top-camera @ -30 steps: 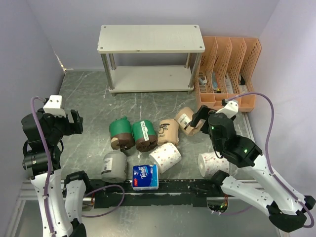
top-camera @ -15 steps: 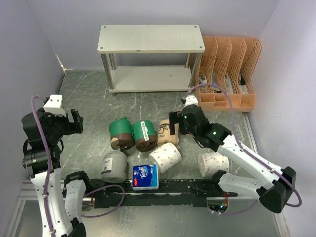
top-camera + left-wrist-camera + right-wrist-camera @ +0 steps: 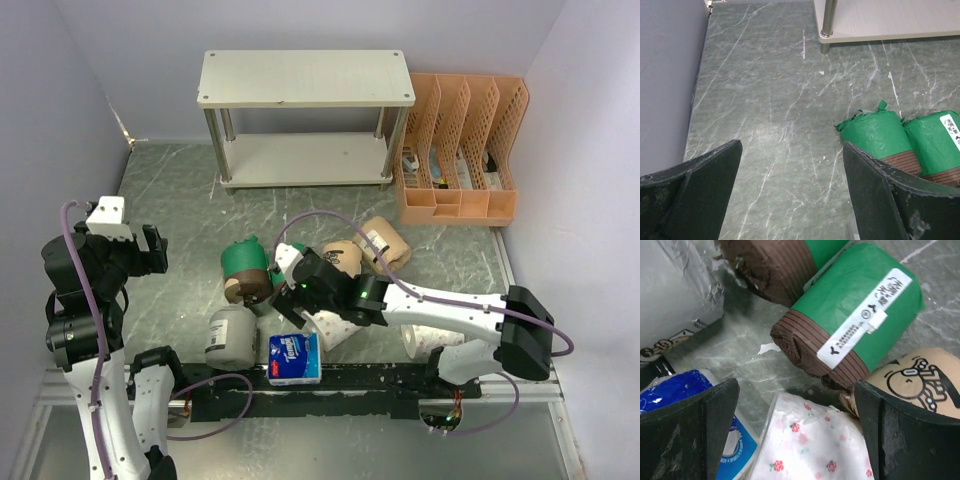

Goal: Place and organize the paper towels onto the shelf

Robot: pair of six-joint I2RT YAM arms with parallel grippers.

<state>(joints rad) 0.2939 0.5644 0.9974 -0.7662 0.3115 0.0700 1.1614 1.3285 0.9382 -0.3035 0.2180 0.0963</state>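
The off-white two-tier shelf [image 3: 305,90] stands at the back with nothing on it; its lower board shows in the left wrist view [image 3: 890,20]. Several rolls lie mid-table: two green-and-brown rolls [image 3: 243,262], two tan rolls [image 3: 342,258] [image 3: 385,240], a grey roll [image 3: 232,337], a blue-and-white pack [image 3: 295,358] and white rolls [image 3: 335,328] [image 3: 425,335]. My right gripper [image 3: 295,290] is open and low over a flowered white roll [image 3: 810,450], beside the second green-and-brown roll [image 3: 855,315]. My left gripper [image 3: 792,165] is open and empty, left of the green rolls [image 3: 875,132].
An orange perforated file organizer [image 3: 460,150] stands right of the shelf. Purple walls close in the left, back and right sides. A black rail [image 3: 380,385] runs along the near edge. My right arm [image 3: 440,305] stretches across the rolls.
My right arm has swung left from the right side across the rolls, to the green-and-brown and white rolls. My left arm has stayed put.
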